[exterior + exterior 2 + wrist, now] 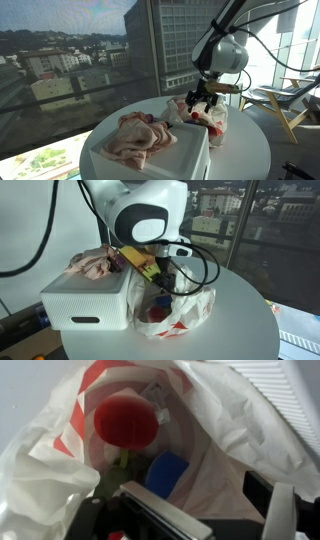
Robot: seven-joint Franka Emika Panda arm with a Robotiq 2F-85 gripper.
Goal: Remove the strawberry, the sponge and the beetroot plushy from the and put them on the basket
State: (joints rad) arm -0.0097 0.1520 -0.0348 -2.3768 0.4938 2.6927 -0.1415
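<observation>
Inside the bag [240, 410], a red toy [125, 420] and blurred blue thing [168, 472] lie beneath wide-spread, empty fingers [265, 500]

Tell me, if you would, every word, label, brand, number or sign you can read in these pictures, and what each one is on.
No text can be read in any view.
Plastic bag: red markings, too blurred to tell whether they are lettering.
White box: no label or number visible on the sides shown.
</observation>
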